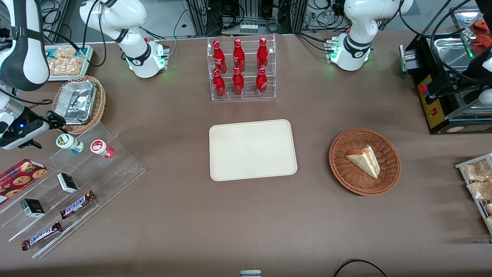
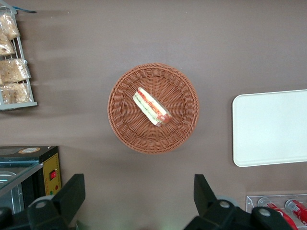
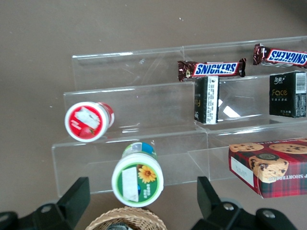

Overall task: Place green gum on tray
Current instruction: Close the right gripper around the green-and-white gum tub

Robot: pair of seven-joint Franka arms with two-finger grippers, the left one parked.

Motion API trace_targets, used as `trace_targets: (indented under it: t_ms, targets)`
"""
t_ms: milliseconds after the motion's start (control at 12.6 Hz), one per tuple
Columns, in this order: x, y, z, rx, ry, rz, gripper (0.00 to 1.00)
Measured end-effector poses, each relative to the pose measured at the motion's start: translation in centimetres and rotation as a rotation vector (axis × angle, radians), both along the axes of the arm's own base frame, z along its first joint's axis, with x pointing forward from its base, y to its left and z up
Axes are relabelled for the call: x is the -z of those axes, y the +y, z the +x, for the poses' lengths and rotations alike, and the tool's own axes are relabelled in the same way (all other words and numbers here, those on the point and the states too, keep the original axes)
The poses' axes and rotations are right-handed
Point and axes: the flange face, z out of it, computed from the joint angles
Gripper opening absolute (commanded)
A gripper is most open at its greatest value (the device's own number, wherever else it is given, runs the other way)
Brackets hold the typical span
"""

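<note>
Black gripper (image 3: 139, 201), fingers wide apart, holding nothing, hanging just above the green gum (image 3: 137, 178). Green gum standing on the top step of the clear plastic shelf (image 1: 96, 169), close beside the red-lidded bottle (image 1: 100, 147) and next to the wicker basket with foil (image 1: 80, 104). Cream tray (image 1: 252, 149) well apart, bare, in the middle of the table. Not picked up yet.

Could go wrong: bumping the red-lidded bottle, since so close; knocking the gum over if coming down crooked; catching a finger on the basket rim.

Readable words: "SNICKERS" on the candy bars (image 3: 211, 69), "Face" on a small black box (image 3: 288, 94). Sunflower picture on the green lid.
</note>
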Motion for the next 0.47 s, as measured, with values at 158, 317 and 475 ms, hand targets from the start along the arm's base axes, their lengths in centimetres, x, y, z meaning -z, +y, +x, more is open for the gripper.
trace_targets:
  t_ms: [158, 317, 475]
  targets:
    - [1.6, -0.3, -0.1, 0.005, 0.022, 0.001, 1.0]
    - [2.7, -0.5, -0.1, 0.01, 0.04, 0.001, 1.0]
    - [3.3, -0.5, -0.1, 0.011, 0.051, 0.002, 1.0]
